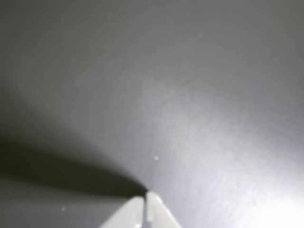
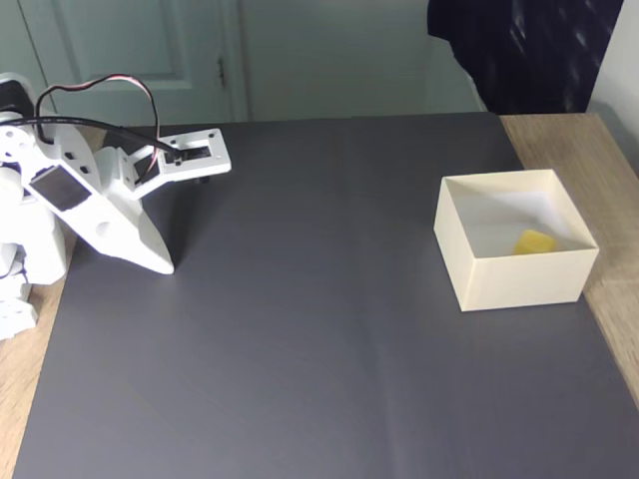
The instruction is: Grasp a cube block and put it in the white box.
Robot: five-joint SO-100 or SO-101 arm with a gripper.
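**Cube Resting Inside Box, Arm Parked on Mat**

At three o'clock in the fixed view, the cube block (image 2: 534, 242) is being seen lying inside the white box (image 2: 519, 281). The gripper (image 2: 165, 266), at nine o'clock, is being held closed and empty, tip touching the dark mat (image 2: 300, 349). Any careless sweep is being judged liable to knock the thin-walled box. Nothing is standing between them; a door (image 2: 150, 50) is showing behind.

The white arm sits folded at the left edge of the fixed view, its gripper (image 2: 165, 265) pointing down, fingers pressed together and tips at the table (image 2: 329, 329).
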